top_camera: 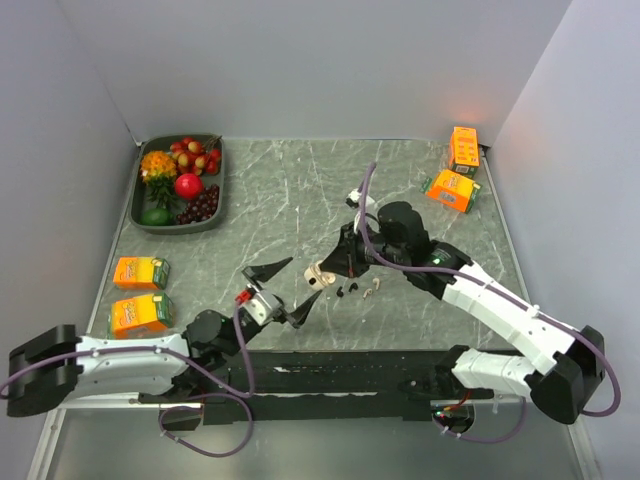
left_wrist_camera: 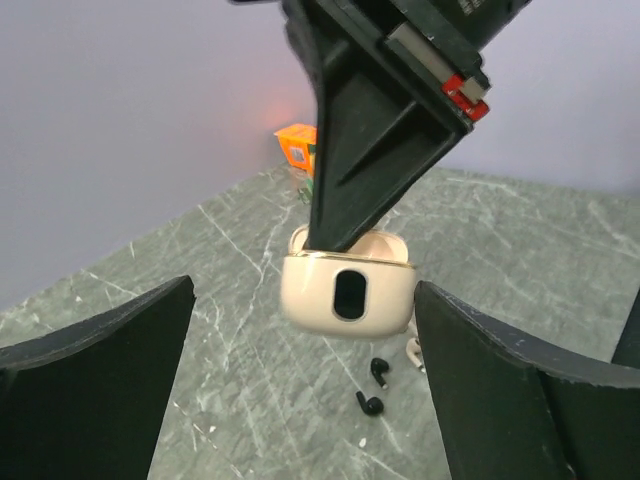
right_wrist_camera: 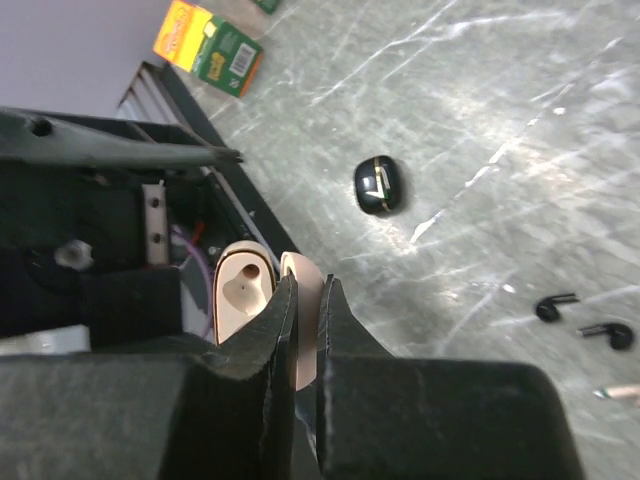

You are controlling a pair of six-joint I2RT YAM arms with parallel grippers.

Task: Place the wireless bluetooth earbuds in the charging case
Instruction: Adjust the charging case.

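While the right pincer point(right_wrist_camera: 305, 290) clenches the open case point(left_wrist_camera: 345, 295), likely steadying it for loading, the left pincer point(top_camera: 288, 290) gapes released; earbuds point(left_wrist_camera: 378, 372) lie on the surface point(top_camera: 300, 180) just beside.

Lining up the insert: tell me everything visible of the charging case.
The charging case is a glossy cream plastic-looking shell with a dark oval window on its front and a thin gold seam. Its lid stands open, showing an earbud cavity. The right gripper is shut on the lid; the open left gripper flanks it without touching. The earbuds lie on the table beside it.
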